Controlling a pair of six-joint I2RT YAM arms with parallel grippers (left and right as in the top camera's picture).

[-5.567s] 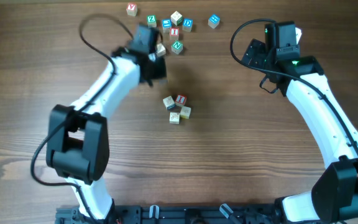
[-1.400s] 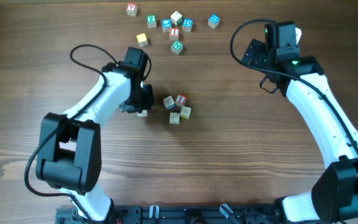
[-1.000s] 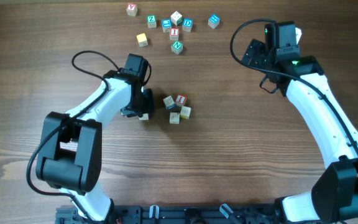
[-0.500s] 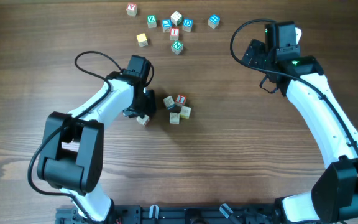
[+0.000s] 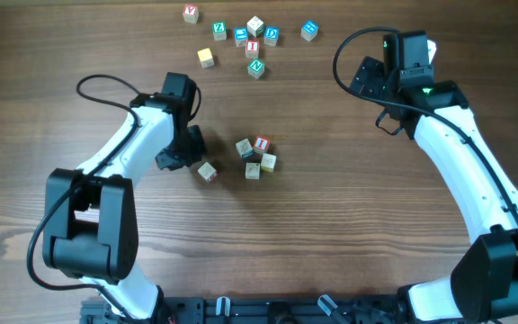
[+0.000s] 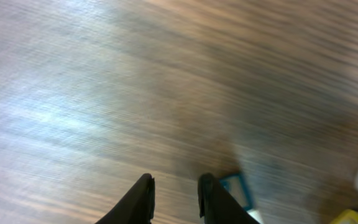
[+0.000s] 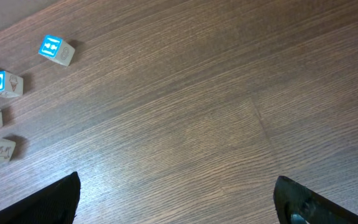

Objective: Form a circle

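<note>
Your left jaws stand nearly together, with a narrow strip of bare wood showing between them, and they are clamped on nothing. The left wrist view is blurred, but you can make out a blue-edged cube [image 6: 237, 190] lying just outside one finger [image 6: 207, 198]. From overhead, those jaws hang just beside a lone cream cube [image 5: 207, 171]; you cannot tell whether they touch it. That cube sits on the left-arm side of the red cube [image 5: 261, 143], a little nearer the arm bases and clearly apart from it.

Your right jaws are spread wide, with only bare worktop [image 7: 185, 124] between them, and they hold nothing. They sit well away from the red cube, on the right-arm side and farther from the bases.

The red cube, with its white letter, is part of the circle [image 5: 255, 157], a small clump at mid-worktop. Three pale cubes sit with it: one just beside it toward the left arm and two just below it toward the bases, all close together or touching. With the lone cream cube standing off, the ring is not closed.

Beyond the red cube, on the side away from the bases, a loose scatter of lettered cubes [image 5: 253, 47] with green, blue and red faces lies well apart. The right wrist camera catches five of them at its edge.
</note>
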